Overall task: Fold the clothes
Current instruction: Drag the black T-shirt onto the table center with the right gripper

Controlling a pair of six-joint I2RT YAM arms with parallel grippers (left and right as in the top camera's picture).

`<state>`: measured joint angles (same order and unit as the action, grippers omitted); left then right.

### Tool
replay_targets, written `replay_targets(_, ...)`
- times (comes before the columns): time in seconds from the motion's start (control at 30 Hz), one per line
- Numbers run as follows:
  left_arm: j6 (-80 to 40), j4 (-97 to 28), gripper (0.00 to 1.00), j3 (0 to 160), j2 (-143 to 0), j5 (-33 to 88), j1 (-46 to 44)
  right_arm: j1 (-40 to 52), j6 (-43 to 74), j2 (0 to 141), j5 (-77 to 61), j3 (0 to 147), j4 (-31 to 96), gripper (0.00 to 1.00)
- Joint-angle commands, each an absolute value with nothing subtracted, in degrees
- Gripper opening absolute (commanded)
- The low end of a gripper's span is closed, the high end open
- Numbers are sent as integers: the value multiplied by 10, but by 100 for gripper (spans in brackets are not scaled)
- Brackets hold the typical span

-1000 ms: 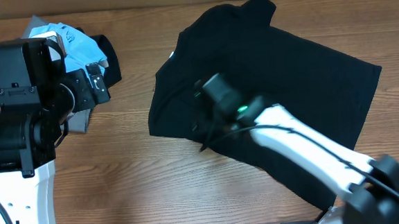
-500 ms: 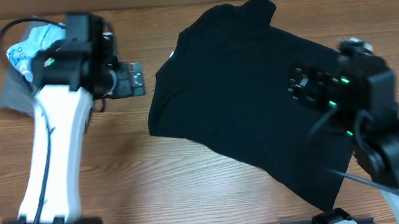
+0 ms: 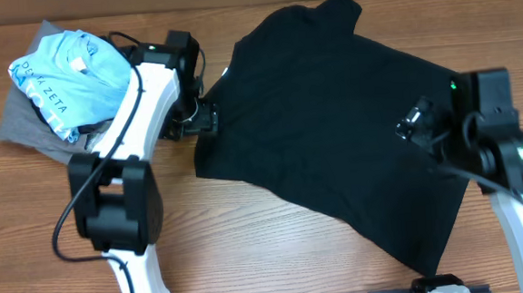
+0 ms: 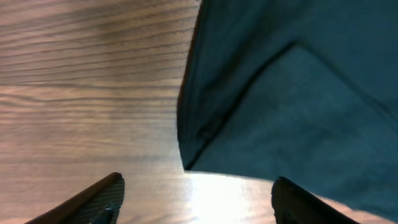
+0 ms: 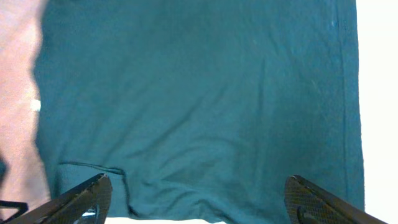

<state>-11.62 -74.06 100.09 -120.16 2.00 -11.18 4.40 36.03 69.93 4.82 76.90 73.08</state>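
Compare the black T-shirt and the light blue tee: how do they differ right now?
The black T-shirt lies spread mostly flat across the middle of the table; the light blue tee is bunched in a heap at the left end, atop a grey garment. The black T-shirt is plain, the light blue tee lettered. Both are unfolded cloth.

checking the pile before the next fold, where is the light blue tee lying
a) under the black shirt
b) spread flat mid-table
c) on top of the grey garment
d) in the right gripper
c: the light blue tee sits bunched on the grey garment, off to the left of the black T-shirt.
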Motion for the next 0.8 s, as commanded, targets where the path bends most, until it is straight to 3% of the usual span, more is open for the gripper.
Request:
replay_targets(0.0, -111, -741, 71, 995, -1242, 26, -113, 40, 362, 745, 44, 772, 733, 93)
replay_targets(0.23, -120, -736, 75, 995, -1284, 6, -113, 40, 354, 848, 31, 771, 723, 93)
replay_targets(0.37, -120, -736, 71, 995, -1301, 6, -113, 40, 343, 872, 20, 771, 711, 93)
replay_targets(0.47, -120, -736, 42, 994, -1310, 5, -113, 38, 343, 870, 20, 771, 708, 93)
replay_targets(0.5, -122, -735, 26, 993, -1315, -5, -113, 33, 343, 870, 20, 771, 710, 93)
replay_targets(0.6, -125, -729, 7, 985, -1318, -22, -113, 18, 343, 870, 20, 771, 717, 93)
replay_targets(0.77, -168, -759, 4, 956, -1318, -80, -112, -24, 322, 870, 18, 771, 714, 98)
